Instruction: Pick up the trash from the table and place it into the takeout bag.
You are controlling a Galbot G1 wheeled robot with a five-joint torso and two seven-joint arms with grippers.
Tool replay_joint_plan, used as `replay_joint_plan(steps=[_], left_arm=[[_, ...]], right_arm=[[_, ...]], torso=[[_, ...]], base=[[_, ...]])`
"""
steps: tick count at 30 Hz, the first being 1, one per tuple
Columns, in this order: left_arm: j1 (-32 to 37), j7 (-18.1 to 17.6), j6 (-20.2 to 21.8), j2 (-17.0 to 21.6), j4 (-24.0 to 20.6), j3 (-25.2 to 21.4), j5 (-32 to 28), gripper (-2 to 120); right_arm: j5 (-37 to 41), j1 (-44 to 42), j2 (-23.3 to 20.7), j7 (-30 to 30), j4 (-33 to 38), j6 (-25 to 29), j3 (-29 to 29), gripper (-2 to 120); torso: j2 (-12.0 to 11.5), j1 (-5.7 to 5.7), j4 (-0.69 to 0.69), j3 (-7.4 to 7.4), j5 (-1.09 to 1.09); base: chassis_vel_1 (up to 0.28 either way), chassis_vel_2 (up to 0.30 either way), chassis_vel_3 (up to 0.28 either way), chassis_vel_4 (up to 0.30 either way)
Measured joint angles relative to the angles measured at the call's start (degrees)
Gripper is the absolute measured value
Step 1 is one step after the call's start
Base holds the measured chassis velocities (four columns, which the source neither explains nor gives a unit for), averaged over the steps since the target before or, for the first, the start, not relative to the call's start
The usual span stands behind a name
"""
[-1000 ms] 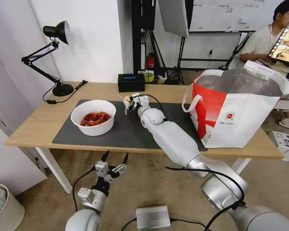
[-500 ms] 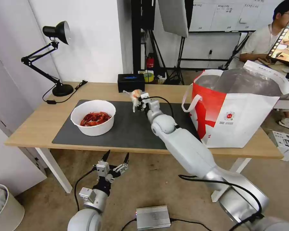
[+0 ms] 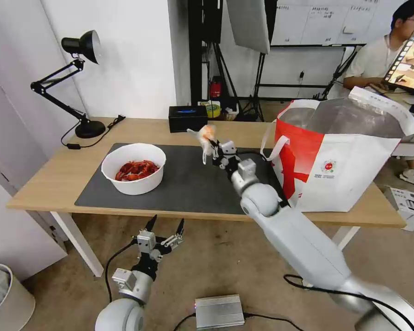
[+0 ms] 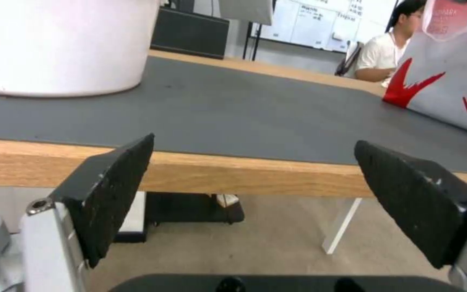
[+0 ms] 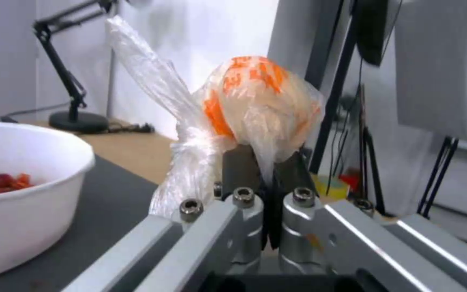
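My right gripper (image 3: 215, 148) is shut on a beige lump in clear wrap (image 3: 207, 136), held above the dark grey mat (image 3: 188, 184) a little left of the takeout bag (image 3: 340, 156). The right wrist view shows the wrapped lump (image 5: 255, 105) pinched between the fingers (image 5: 239, 162), its knotted plastic tail sticking up. A white bowl of red crayfish shells (image 3: 133, 168) sits on the mat's left part; its white wall (image 4: 61, 40) also fills the upper left corner of the left wrist view. My left gripper (image 3: 163, 230) hangs open below the table's front edge (image 4: 217, 170).
A black desk lamp (image 3: 78, 82) stands at the table's back left and a small black box (image 3: 187, 118) at the back edge. The bag's white strap handle (image 3: 273, 142) hangs toward the gripper. A white bin (image 3: 4, 294) stands on the floor at left.
My right arm has carried the wrapped lump upward and to the right, from near the bowl toward the takeout bag. The left arm has stayed put.
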Motion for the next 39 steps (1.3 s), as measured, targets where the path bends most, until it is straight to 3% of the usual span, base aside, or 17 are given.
replay_joint_plan(steps=[8, 20, 36, 39], left_arm=[[0.10, 0.00, 0.00, 1.48, -0.40, -0.46, -0.94, 100], [-0.10, -0.02, 0.00, 2.48, -0.46, -0.79, -1.59, 100], [-0.23, 0.04, 0.00, 1.92, 0.09, -0.31, -1.24, 100], [-0.26, 0.16, -0.04, 2.07, 0.30, -0.34, -1.23, 100]], right_arm=[[-2.42, -9.97, -4.18, -1.25, 10.35, 5.06, 7.27, 0], [-5.07, -16.23, -9.02, -0.77, 19.63, 9.77, 18.28, 0], [-0.13, -15.60, -11.20, 7.91, 23.79, 9.45, 26.75, 0], [2.87, -16.22, -11.96, 9.26, 24.42, 7.32, 31.70, 0]], torso=[[0.00, 0.00, -0.01, 0.00, -0.01], [0.00, 0.00, 0.00, 0.00, -0.01], [0.00, 0.00, 0.00, 0.00, -0.01], [0.00, 0.00, 0.00, 0.00, 0.00]], base=[[0.000, 0.000, 0.000, 0.000], [0.000, 0.000, 0.000, 0.000], [0.000, 0.000, 0.000, 0.000], [0.000, 0.000, 0.000, 0.000]])
